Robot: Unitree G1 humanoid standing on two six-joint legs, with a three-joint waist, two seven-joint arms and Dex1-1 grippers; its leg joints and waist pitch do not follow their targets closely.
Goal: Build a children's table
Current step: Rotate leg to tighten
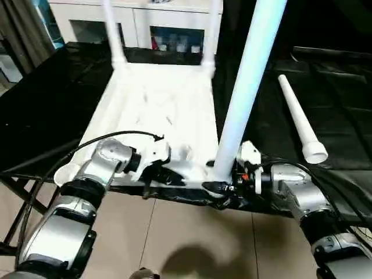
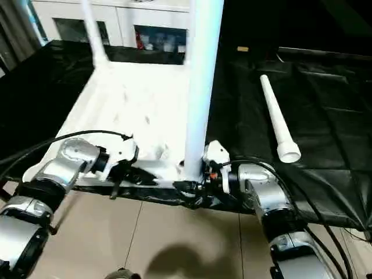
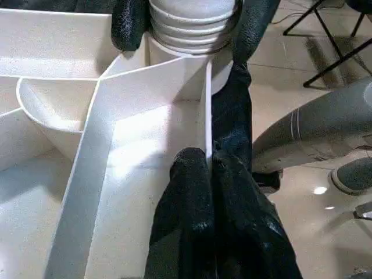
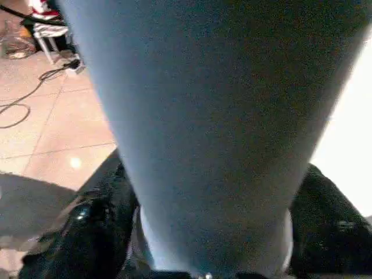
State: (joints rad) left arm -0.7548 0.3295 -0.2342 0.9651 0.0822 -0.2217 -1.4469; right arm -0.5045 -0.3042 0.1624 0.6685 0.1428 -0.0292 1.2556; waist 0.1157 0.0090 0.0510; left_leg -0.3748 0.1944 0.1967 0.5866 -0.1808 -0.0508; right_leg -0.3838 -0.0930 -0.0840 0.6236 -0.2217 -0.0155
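Table [image 1: 157,110] lay upside down on black sheet [image 1: 325,104]. Left gripper [image 3: 208,165] pinched shut on rib; right gripper [image 3: 186,23] clamped round leg [image 1: 244,93]. Best kept plumb, twisted home.

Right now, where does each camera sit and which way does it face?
Left eye view: on the head, looking down at the upturned table top; both forearms show.
Right eye view: same scene from slightly aside; loose leg on the black sheet.
Left wrist view: along the shut left hand pinching a rib.
Right wrist view: along the right hand around the upright leg, which all views share.
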